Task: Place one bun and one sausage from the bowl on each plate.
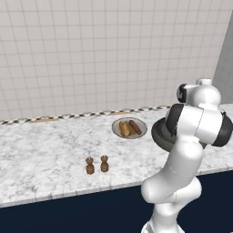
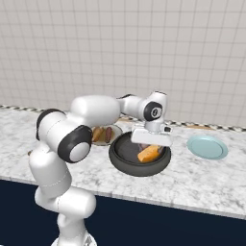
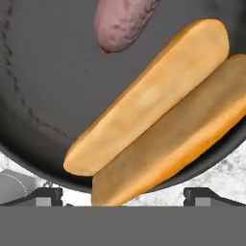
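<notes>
Take the bowl as your reference point throughout. The marble desk carries everything, and the bowl sits on it about midway from front to back, in front of the tiled wall.

The arm reaches from the base across to the bowl and holds its hand directly above the bowl's interior. In the left base view the arm's body covers most of the bowl, leaving its rim exposed at the left.

The teal plate lies on the desk to the right of the bowl in the right base view, well apart from it. The beige plate lies just behind and to the left of the bowl, and it carries one bun and one sausage side by side.

Inside the bowl, a second bun lies diagonally on the dark floor, split lengthwise into two halves that touch along their long sides. A second sausage lies just beyond this bun, apart from it.

The pincer points down into the bowl with its fingertips spread wide, one on each side of the near end of the bun. It grips nothing.

Two brown shakers stand upright together on the desk, well to the left of the bowl in the left base view.
</notes>
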You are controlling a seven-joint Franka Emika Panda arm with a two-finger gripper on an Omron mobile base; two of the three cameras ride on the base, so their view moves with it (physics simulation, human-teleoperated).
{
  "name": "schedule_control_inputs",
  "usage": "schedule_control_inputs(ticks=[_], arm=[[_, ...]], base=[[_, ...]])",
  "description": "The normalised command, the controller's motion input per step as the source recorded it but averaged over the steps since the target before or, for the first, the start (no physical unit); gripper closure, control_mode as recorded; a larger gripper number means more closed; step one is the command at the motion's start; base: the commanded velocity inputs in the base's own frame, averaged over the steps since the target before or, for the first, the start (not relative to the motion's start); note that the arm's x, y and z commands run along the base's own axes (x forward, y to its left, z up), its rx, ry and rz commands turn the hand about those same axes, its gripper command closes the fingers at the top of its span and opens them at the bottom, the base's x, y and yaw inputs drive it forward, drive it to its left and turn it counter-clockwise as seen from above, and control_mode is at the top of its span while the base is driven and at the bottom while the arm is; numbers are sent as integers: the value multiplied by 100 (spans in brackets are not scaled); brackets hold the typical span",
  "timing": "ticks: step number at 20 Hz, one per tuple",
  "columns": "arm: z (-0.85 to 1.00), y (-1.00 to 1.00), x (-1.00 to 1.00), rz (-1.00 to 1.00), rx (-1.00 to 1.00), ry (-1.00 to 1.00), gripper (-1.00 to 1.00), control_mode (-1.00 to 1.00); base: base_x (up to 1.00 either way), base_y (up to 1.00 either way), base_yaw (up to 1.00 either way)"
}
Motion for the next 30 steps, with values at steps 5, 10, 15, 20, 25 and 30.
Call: schedule_control_inputs(ticks=[5, 10, 15, 20, 25, 30], arm=[[0, 1, 0, -32, 2, 0, -100, -100], [-4, 16, 19, -33, 0, 2, -100, -100], [-18, 1, 2, -19, 0, 0, -100, -100], [-9, 1, 0, -17, -1, 0, -100, -100], [-24, 20, 0, -16, -8, 1, -100, -100], [-11, 10, 3, -13, -17, 7, -100, -100]], base=[[0, 0, 0], [0, 0, 0], [0, 0, 0], [0, 0, 0], [0, 0, 0], [0, 0, 0]])
